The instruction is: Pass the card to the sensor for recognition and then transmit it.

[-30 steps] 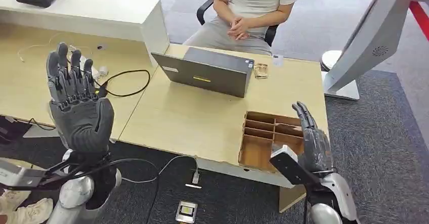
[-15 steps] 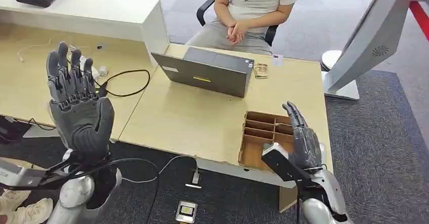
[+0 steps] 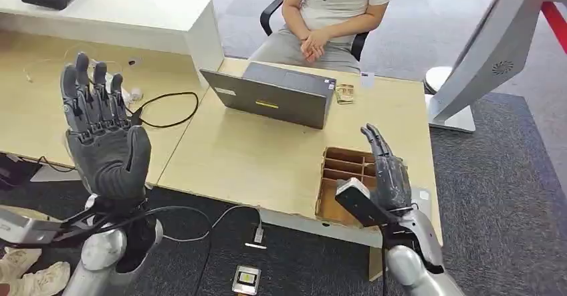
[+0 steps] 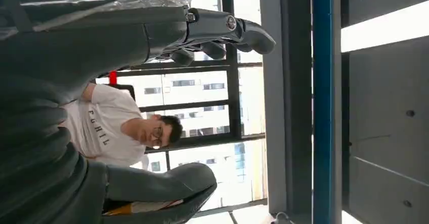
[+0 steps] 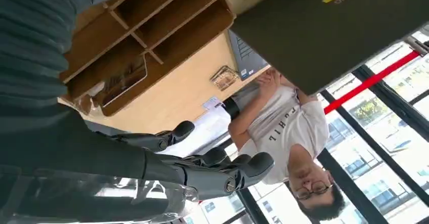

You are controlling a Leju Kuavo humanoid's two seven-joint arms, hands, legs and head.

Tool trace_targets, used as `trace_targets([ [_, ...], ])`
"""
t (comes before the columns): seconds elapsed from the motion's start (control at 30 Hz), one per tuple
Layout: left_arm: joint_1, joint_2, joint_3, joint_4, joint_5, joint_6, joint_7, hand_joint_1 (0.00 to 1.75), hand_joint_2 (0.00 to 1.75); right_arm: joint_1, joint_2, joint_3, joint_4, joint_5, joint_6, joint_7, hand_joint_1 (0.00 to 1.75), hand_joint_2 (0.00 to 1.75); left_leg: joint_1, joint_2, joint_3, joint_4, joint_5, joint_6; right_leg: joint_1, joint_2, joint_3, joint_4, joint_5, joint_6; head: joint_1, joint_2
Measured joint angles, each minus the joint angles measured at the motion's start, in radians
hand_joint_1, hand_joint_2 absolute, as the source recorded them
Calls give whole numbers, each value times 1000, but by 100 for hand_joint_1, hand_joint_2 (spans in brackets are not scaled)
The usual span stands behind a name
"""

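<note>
Left hand raised at left, fingers spread, holding nothing. Right hand over wooden divider tray at near right table edge, fingers straight, nothing held. Card: cannot tell where. Laptop far centre, black cable left of it, seated person beyond, white stand far right.

Laptop at table centre; compartment tray right of it at near edge; person seated behind table.
</note>
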Motion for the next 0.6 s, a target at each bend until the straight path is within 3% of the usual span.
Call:
trace_targets([
  [0.6,-11,-5,-3,6,0,20,-11,0,175,-103,52,5,225,-31,-56,-22,0,175,0,0,0,0,0,0,0,0,0,0,0,0,0,0],
])
